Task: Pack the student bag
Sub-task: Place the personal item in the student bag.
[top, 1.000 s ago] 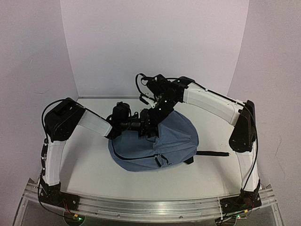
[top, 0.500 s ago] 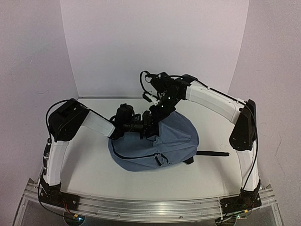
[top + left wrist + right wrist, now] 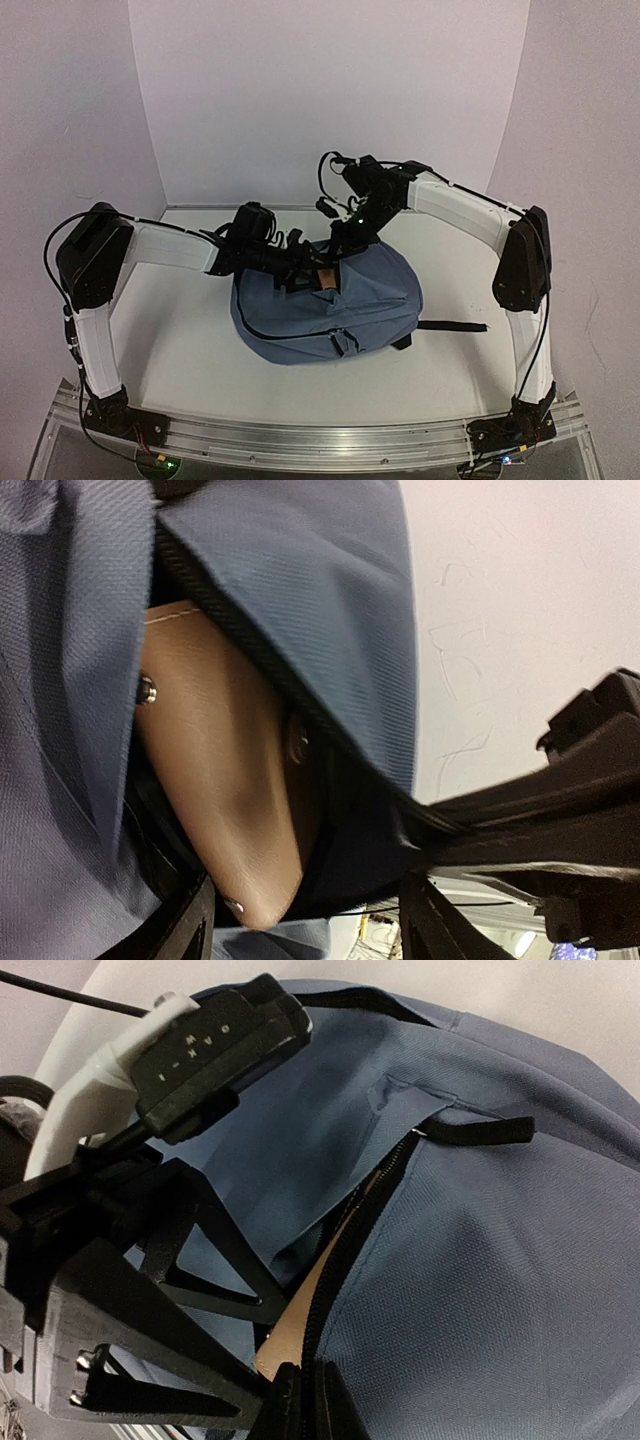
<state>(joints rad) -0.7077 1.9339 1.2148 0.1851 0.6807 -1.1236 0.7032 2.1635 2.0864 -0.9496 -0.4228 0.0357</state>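
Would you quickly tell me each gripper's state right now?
Left gripper: cannot be told.
Right gripper: closed on the zipper edge of the student bag.

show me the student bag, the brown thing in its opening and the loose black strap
student bag (image 3: pixel 375 295), top external view, blue top panel
brown thing (image 3: pixel 225 780), left wrist view, middle of its smooth face
black strap (image 3: pixel 455 326), top external view, midway along it

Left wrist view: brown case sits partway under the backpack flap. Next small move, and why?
Probably ease the left fingers forward to slide the brown case deeper into the backpack. Its near corner shows outside the opening, and the right fingers pinch the zipper edge, holding the mouth open.
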